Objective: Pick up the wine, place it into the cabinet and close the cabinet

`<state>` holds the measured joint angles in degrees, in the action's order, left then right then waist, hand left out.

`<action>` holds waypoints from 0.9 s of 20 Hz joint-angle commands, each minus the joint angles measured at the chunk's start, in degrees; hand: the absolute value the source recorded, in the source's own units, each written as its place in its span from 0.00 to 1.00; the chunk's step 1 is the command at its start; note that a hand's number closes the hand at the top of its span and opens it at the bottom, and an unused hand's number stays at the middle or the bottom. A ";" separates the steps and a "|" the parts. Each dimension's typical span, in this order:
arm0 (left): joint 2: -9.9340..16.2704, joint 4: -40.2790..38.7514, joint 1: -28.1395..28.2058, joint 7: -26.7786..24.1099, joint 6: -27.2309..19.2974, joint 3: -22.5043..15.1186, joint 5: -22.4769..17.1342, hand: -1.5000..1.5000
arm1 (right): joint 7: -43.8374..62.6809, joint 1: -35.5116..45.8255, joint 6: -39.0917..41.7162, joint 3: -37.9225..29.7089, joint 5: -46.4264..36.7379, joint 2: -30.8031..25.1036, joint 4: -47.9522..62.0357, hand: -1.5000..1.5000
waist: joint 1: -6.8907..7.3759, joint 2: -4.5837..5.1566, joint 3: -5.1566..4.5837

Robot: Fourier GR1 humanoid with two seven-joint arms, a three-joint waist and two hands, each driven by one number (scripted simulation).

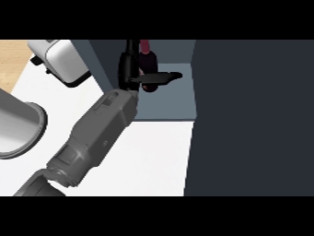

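The wine [148, 54], a dark bottle with a red top, stands inside the open cabinet [166, 99] near its back left corner. My left hand [136, 78] reaches into the cabinet from the lower left. Its fingers [127, 59] lie straight along the bottle's left side. The thumb [163, 76] sticks out to the right, just in front of the bottle's base. The hand looks open, touching or nearly touching the bottle. The bottle's lower part is hidden behind the hand. My right hand shows nowhere.
The dark cabinet door [261, 120] fills the right side, swung open. A white and grey toaster [61, 60] sits at the back left of the white counter [152, 156]. A large grey cylinder [9, 124] stands at the left edge.
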<state>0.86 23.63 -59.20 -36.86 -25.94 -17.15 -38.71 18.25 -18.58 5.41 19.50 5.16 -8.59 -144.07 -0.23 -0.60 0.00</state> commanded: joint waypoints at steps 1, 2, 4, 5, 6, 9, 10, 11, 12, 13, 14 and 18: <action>2.90 7.62 2.98 3.08 0.27 -1.32 1.02 0.00 | 3.66 -4.62 -0.37 -0.92 2.60 -1.49 -12.23 0.00 | 0.83 -0.42 0.02; 1.59 9.78 4.33 2.43 0.30 -1.04 0.52 0.00 | 5.46 -1.06 -0.59 -4.21 5.07 -1.99 -11.66 0.00 | 1.19 -0.21 0.00; 2.19 13.86 8.35 4.47 -0.48 -3.37 1.84 0.00 | 6.12 -2.05 -1.28 0.49 1.64 -1.19 -12.31 0.00 | 1.32 -0.42 -0.03; 2.99 17.14 10.49 3.94 -0.65 -3.80 2.06 0.00 | 2.73 -4.95 -0.17 -1.23 3.21 -1.64 -11.29 0.00 | 1.25 -0.56 0.04; 1.32 19.09 10.34 5.63 -2.81 -4.79 2.49 0.00 | 5.66 -2.54 -1.18 -1.63 3.19 -1.75 -12.50 0.00 | 1.37 -0.47 0.00; 0.93 25.75 17.07 5.84 -2.03 -7.16 2.89 0.00 | 4.51 -3.82 -1.32 -1.91 3.56 -1.59 -12.48 0.00 | 1.30 -0.46 -0.01; 1.47 29.63 18.93 7.00 -3.49 -8.06 3.40 0.00 | 5.30 -1.79 -1.17 -3.52 4.20 -2.10 -10.90 0.00 | 1.62 -0.31 0.00; 2.29 31.82 20.44 7.61 -3.53 -8.17 3.27 0.00 | 6.63 0.61 -2.88 0.00 1.38 -0.36 -10.86 0.00 | 1.77 -0.26 -0.06; 0.82 32.80 21.28 8.15 -4.05 -9.22 3.45 0.00 | 5.92 -1.79 -1.88 -0.59 2.61 -1.43 -13.06 0.00 | 1.04 -0.31 -0.02; 1.63 37.18 25.64 8.14 -4.70 -10.33 3.73 0.00 | 5.13 -2.38 -1.64 0.50 1.54 -1.39 -11.16 0.00 | 1.33 -0.35 -0.01; 2.39 39.33 27.79 7.62 -4.44 -10.53 4.06 0.00 | 2.42 -4.16 -1.35 2.39 -0.77 -0.98 -10.42 0.00 | 0.79 -0.21 0.00; 3.76 50.19 34.67 9.78 -6.96 -14.09 5.53 0.00 | 5.91 -1.29 -2.42 -1.53 3.29 -1.96 -11.58 0.00 | 0.90 -0.01 0.01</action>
<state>4.04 64.71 -31.39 -28.19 -31.01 -28.34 -34.39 18.79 -17.69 3.31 20.08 4.60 -8.86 -143.99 0.94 -0.83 -0.01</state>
